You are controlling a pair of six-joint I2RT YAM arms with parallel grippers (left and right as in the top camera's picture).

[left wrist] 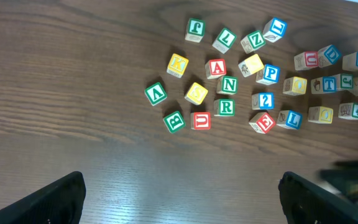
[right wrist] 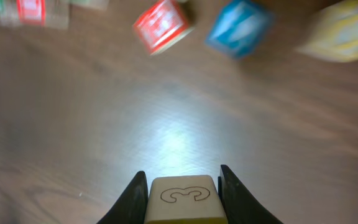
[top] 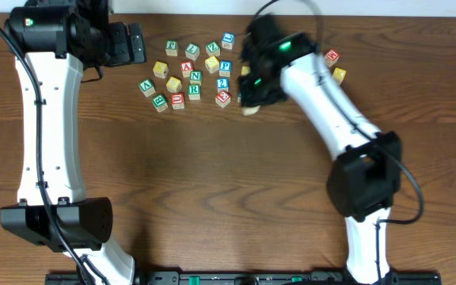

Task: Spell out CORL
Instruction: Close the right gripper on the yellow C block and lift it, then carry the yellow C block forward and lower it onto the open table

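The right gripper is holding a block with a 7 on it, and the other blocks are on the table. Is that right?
Not quite. The block in the right gripper shows a 3, not a 7; the right wrist view shows it. The other blocks are on the table.

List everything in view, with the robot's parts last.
Letter blocks: over twenty, faces red, green, blue and yellow, clustered at the table's far middle.
Pale block: one, a 3-like outline on top, in the right gripper.
Table: one, dark brown wood, under everything.
Arms: two, white with black joints, one each side.
Left gripper: one, black, jaws wide open, left of the cluster.
Right gripper: one, black, jaws shut on the pale block, over the cluster's right part.
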